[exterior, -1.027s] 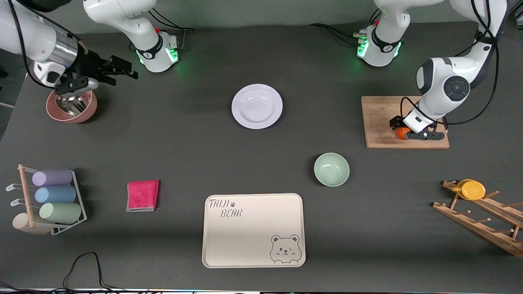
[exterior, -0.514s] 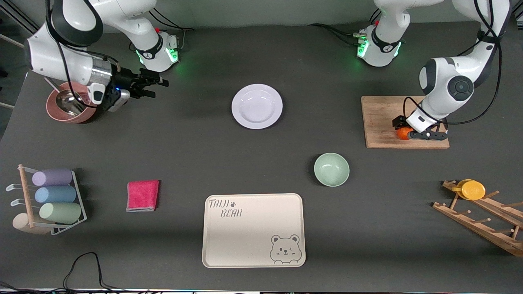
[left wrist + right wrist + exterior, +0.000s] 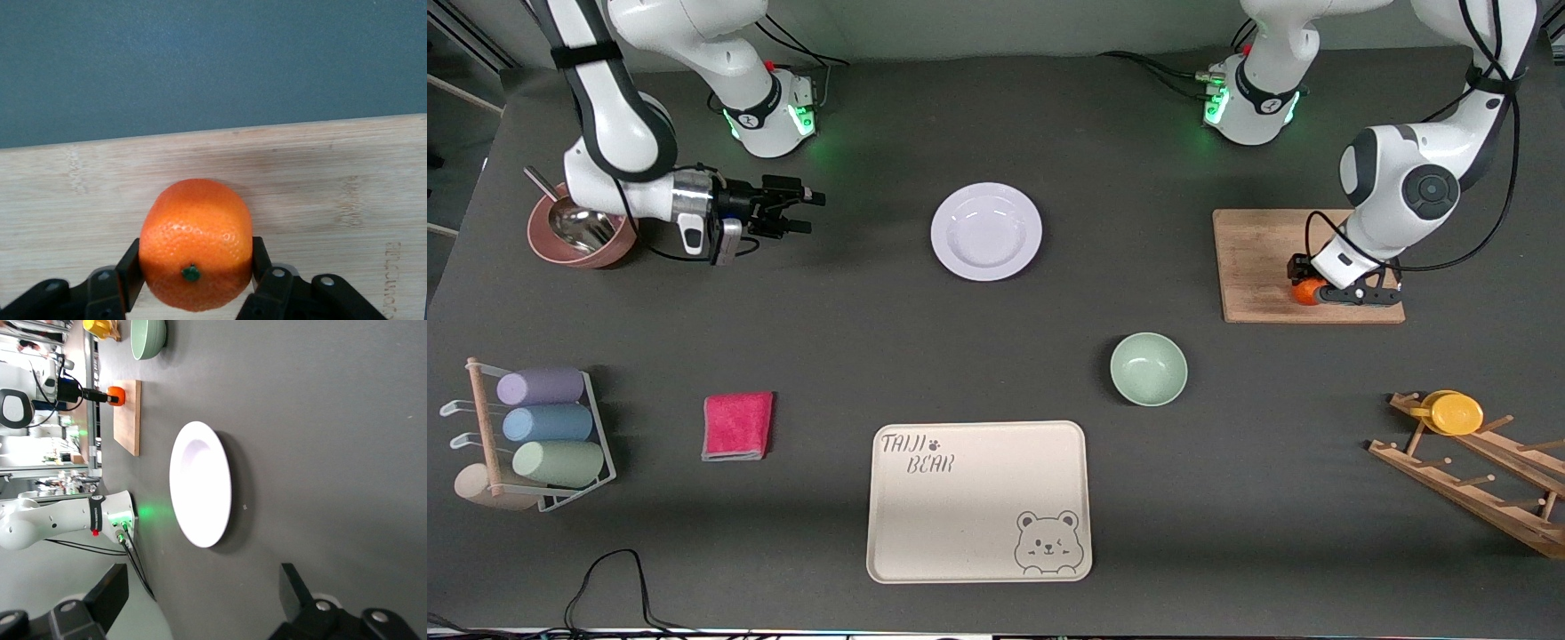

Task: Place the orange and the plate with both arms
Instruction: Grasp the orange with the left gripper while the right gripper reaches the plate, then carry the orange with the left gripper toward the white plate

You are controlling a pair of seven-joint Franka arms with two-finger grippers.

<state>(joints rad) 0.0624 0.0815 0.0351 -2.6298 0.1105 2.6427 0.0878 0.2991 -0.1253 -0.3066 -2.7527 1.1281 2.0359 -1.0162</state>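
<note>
The orange (image 3: 1304, 292) lies on a wooden cutting board (image 3: 1254, 258) at the left arm's end of the table. My left gripper (image 3: 1309, 291) is down on that board, shut on the orange. In the left wrist view the orange (image 3: 197, 220) sits squeezed between both black fingers (image 3: 131, 267), resting on the board (image 3: 320, 193). The pale plate (image 3: 986, 231) rests flat on the mat mid-table. My right gripper (image 3: 809, 212) hangs open over bare mat between a pink bowl and the plate, pointing at the plate. The right wrist view shows the plate (image 3: 200, 483) ahead of the right gripper (image 3: 203, 580).
A mint-green bowl (image 3: 1148, 369) and a cream bear tray (image 3: 978, 502) lie nearer the front camera than the plate. A pink cloth (image 3: 737, 426), a cup rack (image 3: 534, 427), a pink bowl (image 3: 583, 233) with metal inside, and a wooden rack with a yellow cup (image 3: 1456, 413) stand around.
The right arm has swung from over the pink bowl toward the plate, gripper still open. The left gripper has closed on the orange.
</note>
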